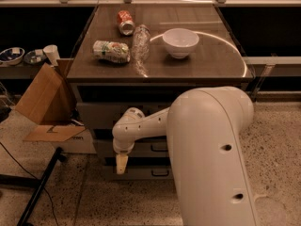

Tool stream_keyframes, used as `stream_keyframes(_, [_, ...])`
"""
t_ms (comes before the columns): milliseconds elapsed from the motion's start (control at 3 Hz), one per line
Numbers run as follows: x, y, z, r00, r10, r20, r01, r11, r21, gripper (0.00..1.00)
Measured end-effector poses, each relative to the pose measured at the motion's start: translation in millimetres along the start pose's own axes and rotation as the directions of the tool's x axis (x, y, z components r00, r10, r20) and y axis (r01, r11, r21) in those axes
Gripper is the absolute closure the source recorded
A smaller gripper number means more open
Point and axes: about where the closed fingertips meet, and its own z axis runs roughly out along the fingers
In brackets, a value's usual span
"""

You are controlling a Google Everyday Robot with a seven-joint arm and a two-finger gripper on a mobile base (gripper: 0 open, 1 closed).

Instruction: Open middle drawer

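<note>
The middle drawer (pixel 145 149) is the second grey front under the table top, with a small dark bar handle (pixel 159 147) at its centre, and it looks closed. My white arm reaches in from the lower right and hides the right half of the drawers. My gripper (pixel 121 164) hangs pointing down in front of the left part of the middle drawer and the lowest drawer (pixel 141 173). It is left of and a little below the middle handle. It holds nothing that I can see.
On the table top (pixel 211 60) are a white bowl (pixel 180 41), a red can (pixel 125 21), a clear plastic bottle (pixel 140 44) and a green can (pixel 111 51). An open cardboard box (pixel 44 102) stands at the left. A black stand leg (pixel 40 187) crosses the floor.
</note>
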Motion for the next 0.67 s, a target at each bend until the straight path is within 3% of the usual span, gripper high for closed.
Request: stream_keyframes(667, [-8, 5, 23, 1.000, 0.007, 0.023, -0.006, 0.9997, -0.023, 0.00])
